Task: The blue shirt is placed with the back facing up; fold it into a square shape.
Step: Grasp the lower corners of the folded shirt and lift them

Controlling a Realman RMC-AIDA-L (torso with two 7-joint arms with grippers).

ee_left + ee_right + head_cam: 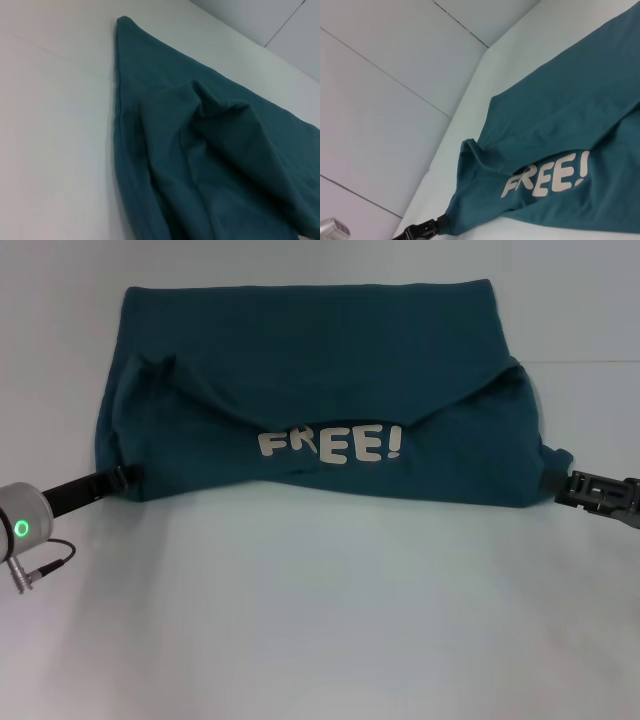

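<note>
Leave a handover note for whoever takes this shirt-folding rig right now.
Left claw: at the blue shirt's near-left corner, still closing on it.
Right claw: at the near-right corner, grip unclear.
Shirt: spread across the table, its near part turned over so the white FREE! lettering faces up.
Done: first fold under way.
Left: finish it, fold the sides in, square it up.

Illumination: bright, even, diffuse overhead.
Shadows: soft, faint along the blue shirt's (310,400) near edge on the counter (330,620).
Focus: sharp.
</note>
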